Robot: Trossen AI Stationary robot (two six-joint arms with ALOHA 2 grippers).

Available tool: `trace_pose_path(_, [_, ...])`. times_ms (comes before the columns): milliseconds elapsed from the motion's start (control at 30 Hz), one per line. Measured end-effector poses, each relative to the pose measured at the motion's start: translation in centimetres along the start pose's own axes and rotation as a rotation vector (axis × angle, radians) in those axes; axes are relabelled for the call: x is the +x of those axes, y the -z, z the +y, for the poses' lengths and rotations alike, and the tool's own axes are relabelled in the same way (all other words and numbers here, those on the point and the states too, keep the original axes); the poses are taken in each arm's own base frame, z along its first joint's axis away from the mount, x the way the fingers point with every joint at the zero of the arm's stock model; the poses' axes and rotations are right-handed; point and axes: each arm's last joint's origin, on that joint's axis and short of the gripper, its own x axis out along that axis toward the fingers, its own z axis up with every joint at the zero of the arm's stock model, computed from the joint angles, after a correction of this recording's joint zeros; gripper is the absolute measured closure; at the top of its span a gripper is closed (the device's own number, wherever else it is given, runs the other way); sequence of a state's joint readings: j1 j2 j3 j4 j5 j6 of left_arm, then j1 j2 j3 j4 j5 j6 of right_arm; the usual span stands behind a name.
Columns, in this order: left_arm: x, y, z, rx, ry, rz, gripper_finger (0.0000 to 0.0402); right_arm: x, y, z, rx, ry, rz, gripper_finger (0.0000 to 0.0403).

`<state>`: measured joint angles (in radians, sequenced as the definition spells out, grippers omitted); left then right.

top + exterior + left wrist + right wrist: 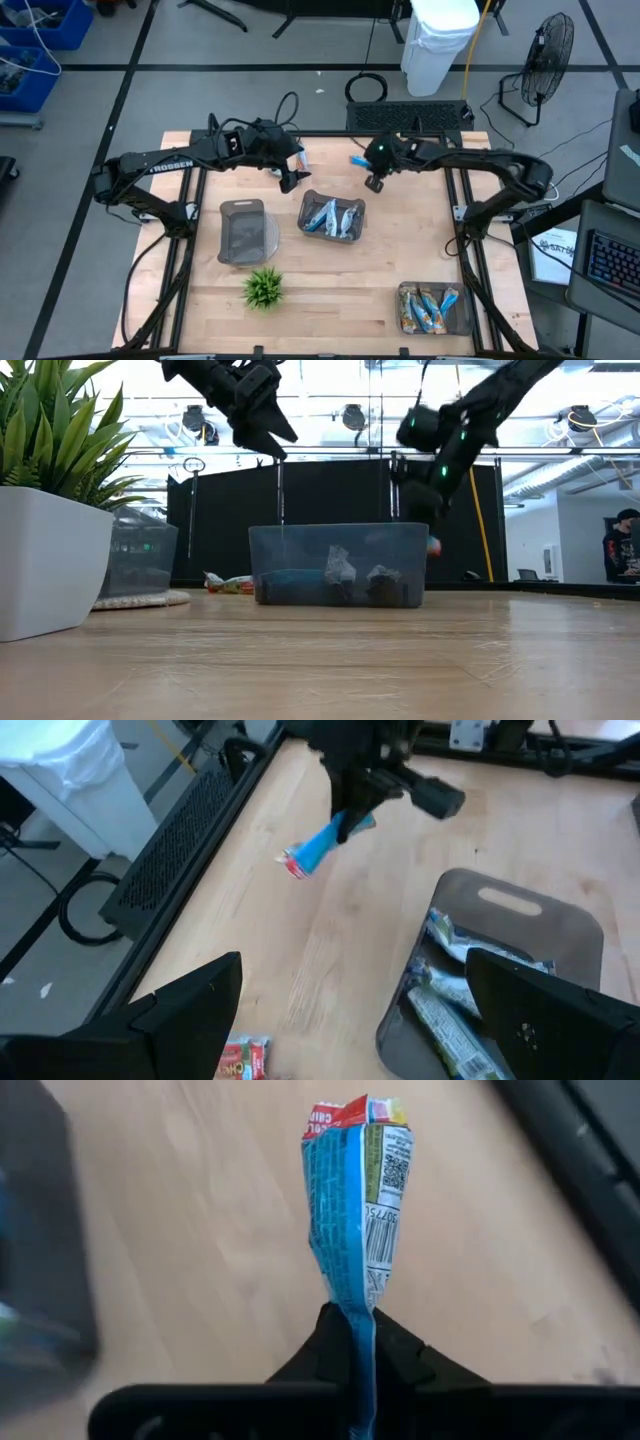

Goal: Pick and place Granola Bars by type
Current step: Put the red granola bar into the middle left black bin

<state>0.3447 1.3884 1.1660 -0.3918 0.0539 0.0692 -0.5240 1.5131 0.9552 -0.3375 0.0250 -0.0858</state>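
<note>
My right gripper hangs over the table's far middle, shut on a bright blue granola bar with a red end. My left gripper hovers open at the far left of centre, nothing between its fingers. Below it, an orange-red bar lies flat on the wood. The middle tray holds several blue and silver bars. The near-right tray holds blue-and-orange ones. My right gripper pinches the blue bar partway along its length between its two fingers, which slant down from above. The bar runs on in line with the fingers. It hangs tilted, red end lowest, lifted clear of the table.
A dark tray sits left of the middle one, nothing showing inside it. A small green plant stands near the front. Bare wood lies between the trays and along the near edge. The frame rails border the table.
</note>
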Motion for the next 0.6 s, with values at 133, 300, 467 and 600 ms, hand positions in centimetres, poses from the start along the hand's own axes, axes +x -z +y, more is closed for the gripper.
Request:
trace_pose_path(133, [0.0,-0.6,-0.1,0.003,0.038,-0.064,0.0014,-3.8,-1.9,-0.2,0.029,0.007,-0.139,0.04])
trace_pose_path(300, [-0.6,-1.9,-0.2,0.023,0.079,-0.197,0.0014,-8.6,-4.4,0.0,0.052,-0.001,-0.321,0.0401])
trace_pose_path(467, [-1.8,-3.1,0.0,0.023,0.11,-0.328,0.0014,-12.7,-7.6,0.7,0.042,-0.047,-0.483,0.0402])
trace_pose_path(600, [-3.1,-3.9,0.1,-0.012,0.143,-0.422,0.0014,-15.0,-10.0,2.2,0.004,-0.088,-0.619,0.0402])
